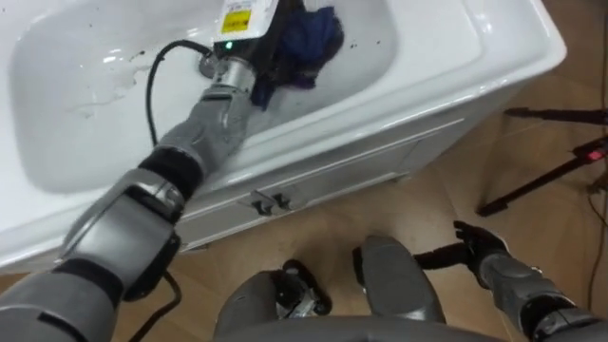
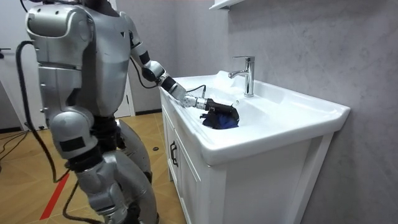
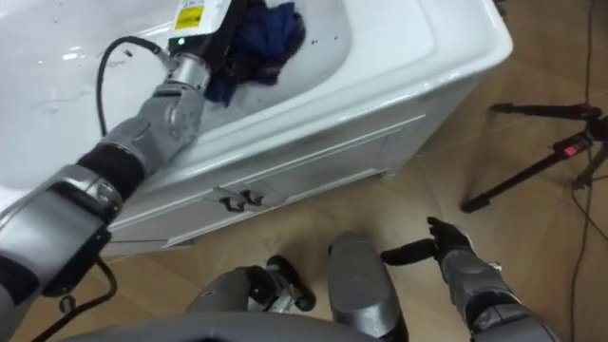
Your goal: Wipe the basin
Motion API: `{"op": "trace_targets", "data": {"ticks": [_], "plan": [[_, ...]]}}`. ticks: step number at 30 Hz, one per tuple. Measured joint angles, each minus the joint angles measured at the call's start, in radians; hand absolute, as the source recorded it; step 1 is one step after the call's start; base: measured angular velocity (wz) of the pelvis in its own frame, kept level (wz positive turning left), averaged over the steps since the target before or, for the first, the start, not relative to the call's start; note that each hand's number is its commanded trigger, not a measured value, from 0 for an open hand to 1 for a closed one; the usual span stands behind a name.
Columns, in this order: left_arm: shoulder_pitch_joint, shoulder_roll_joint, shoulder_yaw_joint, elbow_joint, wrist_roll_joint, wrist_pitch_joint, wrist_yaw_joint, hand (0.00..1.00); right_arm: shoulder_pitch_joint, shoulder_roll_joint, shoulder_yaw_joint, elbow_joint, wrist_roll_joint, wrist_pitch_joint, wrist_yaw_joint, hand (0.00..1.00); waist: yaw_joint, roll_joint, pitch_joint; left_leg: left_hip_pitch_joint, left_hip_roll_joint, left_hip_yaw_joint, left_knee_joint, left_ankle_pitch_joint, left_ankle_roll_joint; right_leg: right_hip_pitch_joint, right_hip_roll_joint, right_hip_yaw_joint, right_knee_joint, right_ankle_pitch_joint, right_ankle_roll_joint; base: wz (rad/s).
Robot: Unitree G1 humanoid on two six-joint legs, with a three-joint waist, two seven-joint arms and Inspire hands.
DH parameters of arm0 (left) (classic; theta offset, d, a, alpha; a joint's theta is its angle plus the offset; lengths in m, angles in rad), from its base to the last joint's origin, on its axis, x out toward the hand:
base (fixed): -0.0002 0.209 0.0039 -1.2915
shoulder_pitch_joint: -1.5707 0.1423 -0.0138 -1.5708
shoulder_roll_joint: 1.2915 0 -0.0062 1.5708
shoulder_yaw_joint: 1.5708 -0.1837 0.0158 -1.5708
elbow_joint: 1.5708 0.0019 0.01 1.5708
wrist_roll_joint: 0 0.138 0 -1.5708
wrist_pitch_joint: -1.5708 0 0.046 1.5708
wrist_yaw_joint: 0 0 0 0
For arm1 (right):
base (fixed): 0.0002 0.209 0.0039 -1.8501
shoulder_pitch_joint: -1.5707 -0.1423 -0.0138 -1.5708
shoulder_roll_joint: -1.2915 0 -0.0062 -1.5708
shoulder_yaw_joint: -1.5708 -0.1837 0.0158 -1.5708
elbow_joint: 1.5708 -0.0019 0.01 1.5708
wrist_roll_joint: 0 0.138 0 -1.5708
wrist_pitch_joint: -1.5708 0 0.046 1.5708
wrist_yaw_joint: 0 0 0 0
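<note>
The white basin (image 1: 76, 142) is set in a white vanity, which I stand in front of. My left arm reaches into the bowl, and my left hand (image 1: 273, 36) lies on a crumpled dark blue cloth (image 1: 313, 40) near the bowl's right end, its fingers curled into the cloth. In the room view the left hand (image 2: 219, 107) presses the cloth (image 2: 225, 121) against the bowl's floor below the tap. My right hand (image 1: 481, 243) hangs low beside my body, away from the vanity, with its fingers relaxed and holding nothing.
A chrome tap (image 2: 247, 73) stands at the back of the basin. Below the rim, the vanity doors carry small dark handles (image 1: 270, 201). Dark tripod legs (image 1: 546, 176) spread over the wooden floor to my right. Dark specks and water (image 1: 119, 71) mark the bowl's left part.
</note>
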Motion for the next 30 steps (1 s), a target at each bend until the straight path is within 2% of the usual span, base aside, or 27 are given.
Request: {"op": "trace_targets", "data": {"ticks": [2, 3, 5, 6, 8, 10, 15, 18, 24, 26, 28, 30], "plan": [[-0.004, 0.039, 0.007, 0.041, 0.067, 0.02, 0.018, 1.0, 0.006, -0.033, -0.021, 0.0, -0.029, 0.016, 0.0, 0.0, 0.001, 0.028, 0.0004, -0.014, 0.004, 0.008, 0.0, 0.001, -0.002, -0.021, 0.003, 0.007, 0.001, 0.005, -0.002, -0.15], [-0.007, 0.049, 0.005, 0.05, 0.081, 0.027, 0.02, 1.0, 0.006, -0.038, -0.024, 0.001, -0.031, 0.016, 0.0, 0.0, 0.003, 0.033, 0.0008, -0.017, 0.005, 0.014, -0.001, 0.002, -0.002, -0.029, 0.004, 0.012, 0.003, 0.006, -0.003, -0.22], [-0.023, 0.089, 0.004, 0.087, 0.106, 0.059, 0.019, 1.0, 0.006, -0.049, -0.029, 0.002, -0.045, 0.017, 0.003, 0.0, 0.002, 0.043, 0.0008, -0.03, 0.005, 0.028, -0.001, 0.005, -0.002, -0.049, 0.003, 0.026, 0.021, 0.007, -0.004, -0.14], [-0.028, 0.094, 0.005, 0.098, 0.114, 0.067, 0.017, 1.0, 0.01, -0.049, -0.034, 0.002, -0.054, 0.017, 0.004, 0.0, 0.004, 0.042, 0.0026, -0.03, 0.003, 0.029, -0.002, 0.006, -0.003, -0.051, 0.003, 0.028, 0.023, 0.007, -0.004, -0.04], [-0.018, 0.138, 0.004, 0.105, 0.156, 0.084, 0.01, 1.0, 0.013, -0.049, -0.045, -0.003, -0.099, 0.018, 0.004, 0.0, 0.007, 0.042, 0.002, -0.032, -0.003, 0.038, -0.008, 0.009, -0.007, -0.066, -0.004, 0.033, 0.032, 0.005, -0.008, -0.09], [-0.008, 0.158, 0.004, 0.106, 0.162, 0.097, 0.007, 1.0, 0.014, -0.052, -0.055, -0.003, -0.113, 0.019, -0.003, 0.0, 0.008, 0.044, 0.0004, -0.033, -0.005, 0.045, -0.017, 0.015, -0.008, -0.075, -0.005, 0.038, 0.033, 0.005, -0.009, -0.06], [0.002, 0.173, 0.006, 0.103, 0.171, 0.101, 0.019, 1.0, 0.014, -0.055, -0.078, -0.026, -0.116, 0.026, -0.012, 0.0, 0.018, 0.048, -0.0025, -0.035, -0.003, 0.051, -0.015, 0.016, -0.01, -0.083, -0.001, 0.045, 0.03, 0.005, -0.01, -0.05], [0.004, 0.173, 0.007, 0.103, 0.23, 0.111, 0.02, 1.0, 0.012, -0.054, -0.092, -0.034, -0.168, 0.027, -0.017, 0.0, 0.024, 0.052, -0.0053, -0.034, -0.004, 0.051, -0.016, 0.017, -0.01, -0.081, 0.003, 0.045, 0.029, 0.005, -0.011, 0.0], [0.048, 0.183, 0.027, 0.105, 0.287, 0.159, 0.021, 1.0, 0.014, -0.052, -0.11, -0.032, -0.223, 0.038, -0.027, 0.0, 0.036, 0.06, -0.0111, -0.024, -0.003, 0.05, -0.015, 0.019, -0.014, -0.078, 0.005, 0.05, 0.029, 0.007, -0.013, -0.07], [0.072, 0.199, 0.028, 0.105, 0.319, 0.173, 0.021, 1.0, 0.008, -0.051, -0.11, -0.033, -0.233, 0.038, -0.027, 0.0, 0.036, 0.056, -0.0103, -0.013, -0.005, 0.05, -0.02, 0.021, -0.017, -0.072, -0.001, 0.05, 0.03, 0.007, -0.015, -0.08], [0.092, 0.201, 0.029, 0.107, 0.325, 0.198, 0.021, 1.0, 0.009, -0.051, -0.11, -0.033, -0.233, 0.041, -0.029, 0.0, 0.035, 0.055, -0.0112, -0.006, -0.005, 0.05, -0.02, 0.022, -0.019, -0.066, -0.001, 0.05, 0.031, 0.007, -0.017, -0.03], [0.117, 0.208, 0.03, 0.108, 0.345, 0.213, 0.024, 1.0, 0.009, -0.05, -0.111, -0.033, -0.232, 0.052, -0.032, 0.0, 0.038, 0.052, -0.0144, -0.004, -0.004, 0.05, -0.02, 0.023, -0.019, -0.065, -0.001, 0.05, 0.032, 0.007, -0.018, 0.0]]}}
